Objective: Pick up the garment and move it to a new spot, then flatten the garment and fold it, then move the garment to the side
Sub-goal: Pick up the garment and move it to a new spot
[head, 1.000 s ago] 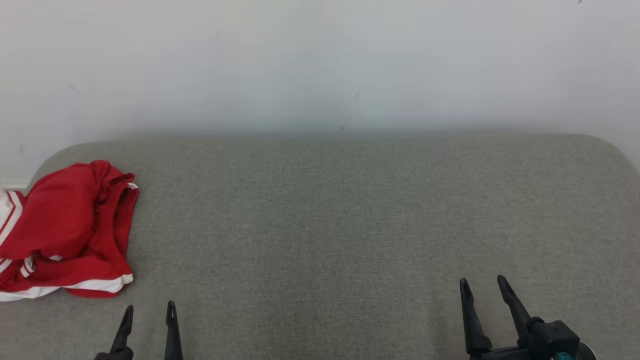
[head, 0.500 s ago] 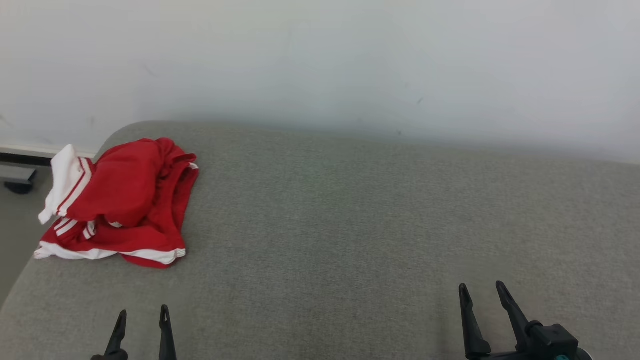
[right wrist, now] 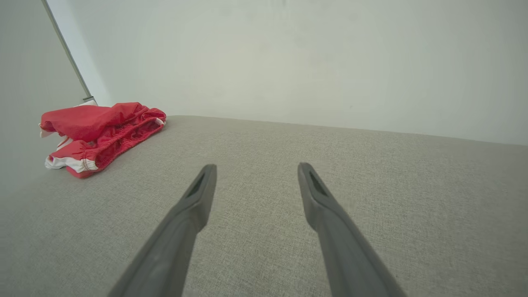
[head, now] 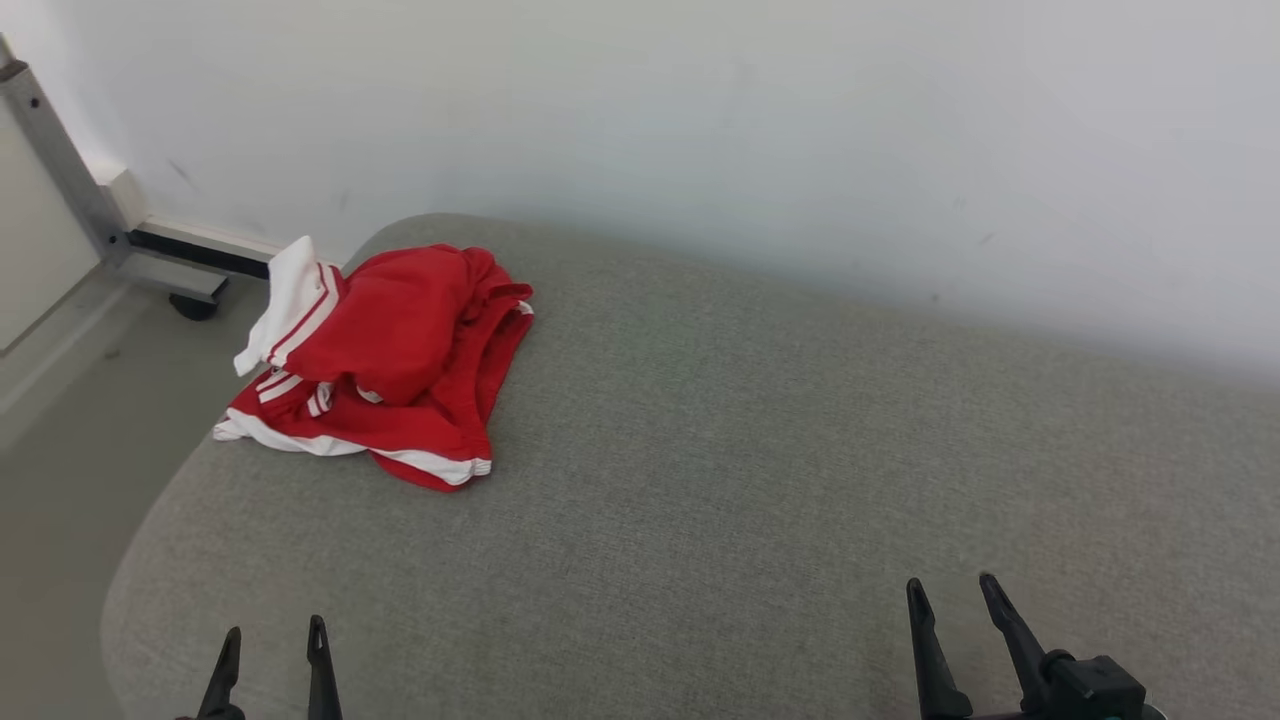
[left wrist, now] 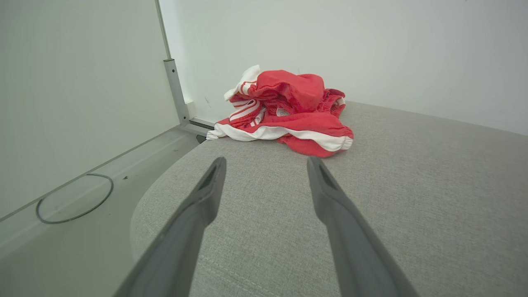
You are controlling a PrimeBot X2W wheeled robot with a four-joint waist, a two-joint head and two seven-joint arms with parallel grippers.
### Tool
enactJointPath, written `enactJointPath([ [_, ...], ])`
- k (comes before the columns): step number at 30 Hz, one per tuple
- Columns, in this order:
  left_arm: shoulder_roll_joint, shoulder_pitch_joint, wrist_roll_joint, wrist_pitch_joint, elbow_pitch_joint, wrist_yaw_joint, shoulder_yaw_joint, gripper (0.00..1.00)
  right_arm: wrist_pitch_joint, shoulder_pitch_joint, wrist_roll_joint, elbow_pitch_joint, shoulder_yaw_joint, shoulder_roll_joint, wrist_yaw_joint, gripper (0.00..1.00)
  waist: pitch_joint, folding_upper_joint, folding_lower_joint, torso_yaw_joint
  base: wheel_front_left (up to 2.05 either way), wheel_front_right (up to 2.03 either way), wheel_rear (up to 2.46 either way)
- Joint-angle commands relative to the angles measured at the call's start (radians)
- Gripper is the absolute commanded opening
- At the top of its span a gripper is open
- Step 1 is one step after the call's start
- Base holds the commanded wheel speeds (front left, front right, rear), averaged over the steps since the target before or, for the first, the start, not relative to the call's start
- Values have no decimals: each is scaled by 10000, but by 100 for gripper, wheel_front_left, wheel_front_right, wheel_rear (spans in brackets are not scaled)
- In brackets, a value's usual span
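The garment (head: pixel 390 350) is a crumpled red piece with white stripes and trim, lying at the far left corner of the grey upholstered surface (head: pixel 760 480). It also lies ahead of my left gripper (left wrist: pixel 266 163) in the left wrist view, garment (left wrist: pixel 288 111), and far off to the left in the right wrist view, garment (right wrist: pixel 99 134). My left gripper (head: pixel 273 640) sits at the lower left, open and empty, well short of the garment. At the lower right my right gripper (head: pixel 950 595) is open and empty, far from the garment; its fingers spread over bare fabric (right wrist: pixel 253 169).
A white wall (head: pixel 700 130) runs behind the surface. Off the left edge lies grey floor (head: pixel 70 440), with a metal post (head: pixel 60 160) and a dark caster (head: pixel 195 305). A thin cable loop (left wrist: pixel 74 198) lies on the floor in the left wrist view.
The head camera has turned left, so the garment has shifted right and up in the picture and the floor has come into view. Both grippers stay open in nearly the same places in the head view, though both have moved.
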Motion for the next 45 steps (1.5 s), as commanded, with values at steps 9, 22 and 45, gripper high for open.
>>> enactJointPath([
  [9, 69, 159, -114, -35, -192, 188, 60, 100, -3, 48, 57, -5, 34, 6, -21, 100, 13, 0, 0, 821, 0, 0, 0],
  [22, 117, -94, -273, -35, -474, 447, 218, 100, -5, -155, 88, 63, 271, 6, -21, 100, 133, 0, 0, 570, 0, 0, 0],
  [45, 1881, -4494, -1375, 408, -185, 279, 1557, 100, -3, -1576, -801, -1249, -219, 4, -21, 100, 3028, 0, 0, -2809, 0, 0, 0],
])
